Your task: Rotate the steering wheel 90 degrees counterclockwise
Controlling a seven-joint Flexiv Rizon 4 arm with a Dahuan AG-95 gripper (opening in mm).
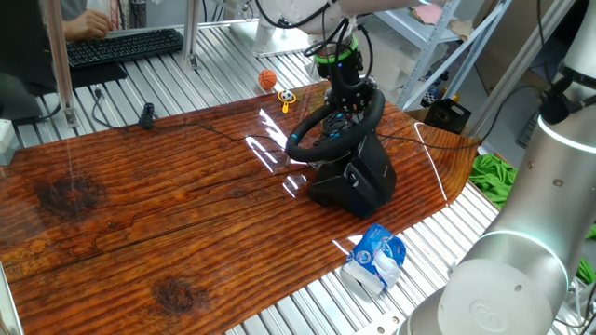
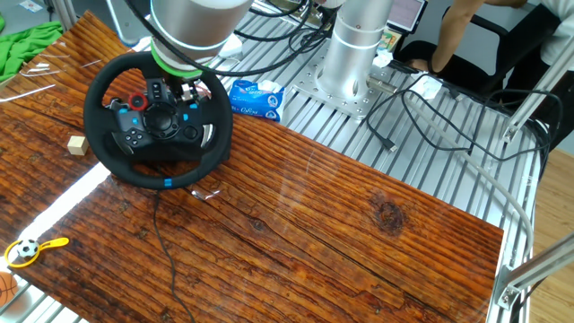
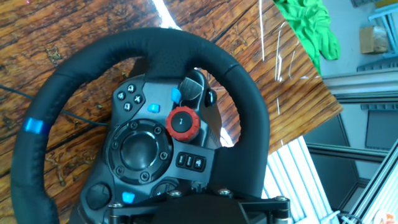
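The steering wheel (image 1: 321, 140) is a black thick-rimmed wheel on a bulky black base, standing on the wooden table (image 1: 140, 214). In the other fixed view the steering wheel (image 2: 157, 121) shows its hub with a red knob and blue buttons, and a blue rim mark (image 2: 169, 183) sits at its near side. My gripper (image 1: 349, 100) comes down onto the far rim and looks shut on it; it also shows in the other fixed view (image 2: 199, 92). The hand view fills with the steering wheel (image 3: 155, 143), blue mark at left (image 3: 34, 125); my fingertips are hidden there.
A blue-white packet (image 1: 375, 259) lies off the table's edge near the robot base. A small wooden block (image 2: 77, 144) sits beside the wheel. An orange ball (image 1: 267, 80) and a yellow toy (image 2: 31, 249) lie at the table's end. Green cloth (image 1: 494, 175) hangs beyond the corner.
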